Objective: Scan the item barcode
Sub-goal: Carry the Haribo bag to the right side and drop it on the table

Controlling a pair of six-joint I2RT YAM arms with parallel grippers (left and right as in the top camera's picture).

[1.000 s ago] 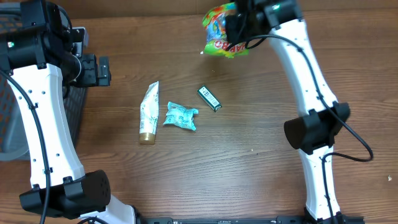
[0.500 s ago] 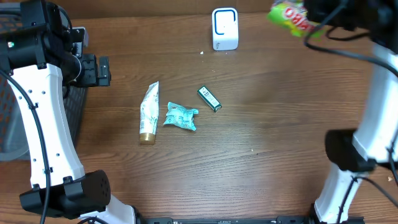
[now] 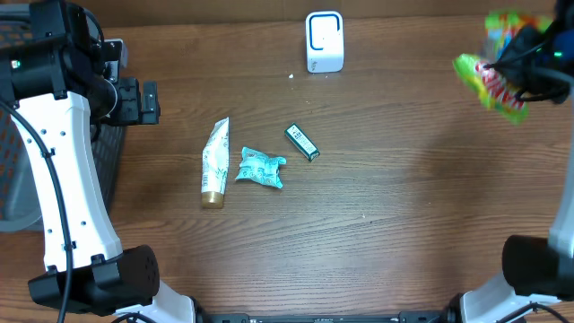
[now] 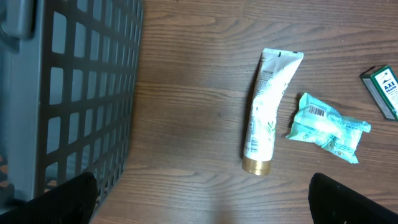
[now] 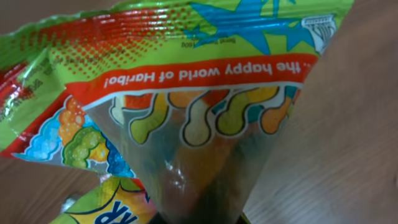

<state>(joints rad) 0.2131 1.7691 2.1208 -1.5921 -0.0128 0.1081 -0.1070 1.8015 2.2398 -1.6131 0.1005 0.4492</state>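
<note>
A green, red and yellow Haribo candy bag hangs in the air at the far right of the overhead view, with my right gripper shut on it. In the right wrist view the bag fills the frame, its clear window pinched at the bottom edge by the right gripper. A white barcode scanner stands at the back centre of the table, well left of the bag. My left gripper stays open beside the basket; in its wrist view the left gripper has only bare wood between its fingers.
A dark mesh basket stands at the left edge. Mid-table lie a white tube with a gold cap, a teal packet and a small green box.
My right arm has swung the candy bag from in front of the scanner to the far right, uncovering the scanner. The left arm has not moved.
</note>
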